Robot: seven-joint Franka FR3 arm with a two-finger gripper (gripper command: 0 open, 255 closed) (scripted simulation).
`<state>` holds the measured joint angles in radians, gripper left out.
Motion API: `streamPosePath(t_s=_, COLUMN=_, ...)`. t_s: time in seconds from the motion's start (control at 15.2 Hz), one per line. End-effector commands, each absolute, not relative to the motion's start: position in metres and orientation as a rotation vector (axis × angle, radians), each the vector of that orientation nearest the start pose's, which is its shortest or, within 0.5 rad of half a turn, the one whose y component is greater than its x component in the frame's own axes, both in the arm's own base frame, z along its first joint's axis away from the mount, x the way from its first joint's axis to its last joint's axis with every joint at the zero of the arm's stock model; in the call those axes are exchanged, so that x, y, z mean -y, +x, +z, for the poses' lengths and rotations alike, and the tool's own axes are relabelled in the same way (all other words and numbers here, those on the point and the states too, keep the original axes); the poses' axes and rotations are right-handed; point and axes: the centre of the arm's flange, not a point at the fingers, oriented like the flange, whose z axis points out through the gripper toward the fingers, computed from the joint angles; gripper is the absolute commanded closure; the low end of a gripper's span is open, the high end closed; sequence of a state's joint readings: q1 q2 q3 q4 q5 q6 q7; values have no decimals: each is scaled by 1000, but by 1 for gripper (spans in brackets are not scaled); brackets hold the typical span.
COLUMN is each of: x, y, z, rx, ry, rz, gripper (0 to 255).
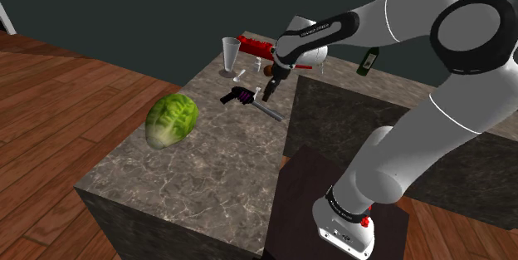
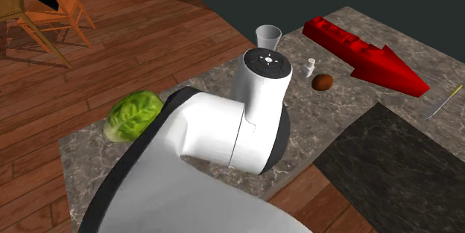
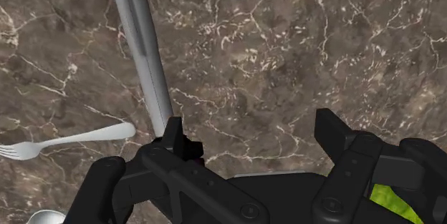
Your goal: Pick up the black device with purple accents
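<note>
In the shoulder view, the black device with purple accents (image 1: pixel 238 95) lies on the marbled brown desk (image 1: pixel 207 175), a little above the middle of the frame. It sits just below a clear stemmed glass (image 1: pixel 230 55) and just left of the jaws, which hang close over the desk at the end of the white arm (image 1: pixel 390 17). A long grey utensil (image 1: pixel 267 110) lies to the device's lower right, beneath the jaws. A green lettuce head (image 1: pixel 173 120) rests well apart, toward the left of the frame. A red arrow-shaped object (image 1: pixel 253 45) and a green bottle (image 1: pixel 368 61) stand along the top.

In the wrist view the jaws stand wide apart with only bare desk (image 3: pixel 286 44) between them. The grey utensil (image 3: pixel 143 51) runs up from the left finger (image 3: pixel 172 135), and a pale fork (image 3: pixel 68 142) lies beside it.
</note>
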<state>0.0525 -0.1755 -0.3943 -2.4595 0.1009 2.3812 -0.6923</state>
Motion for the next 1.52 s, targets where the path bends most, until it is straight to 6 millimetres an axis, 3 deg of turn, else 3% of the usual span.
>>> streamPosePath(t_s=0.0, x=166, y=457, z=348, rx=478, ry=-3023, rz=-233, gripper=0)
streamPosePath(t_s=0.53, x=205, y=524, z=284, rx=652, ry=-3013, rz=-301, gripper=0)
streamPosePath(t_s=0.99, x=205, y=524, z=247, rx=652, ry=-3013, rz=-301, gripper=0)
streamPosePath(t_s=1.19, x=205, y=524, z=244, rx=652, ry=-3013, rz=-301, gripper=0)
streamPosePath(t_s=1.25, x=205, y=524, z=244, rx=652, ry=-3013, rz=-301, gripper=255)
streamPosePath(t_s=1.45, x=205, y=524, z=244, rx=652, ry=-3013, rz=-301, gripper=255)
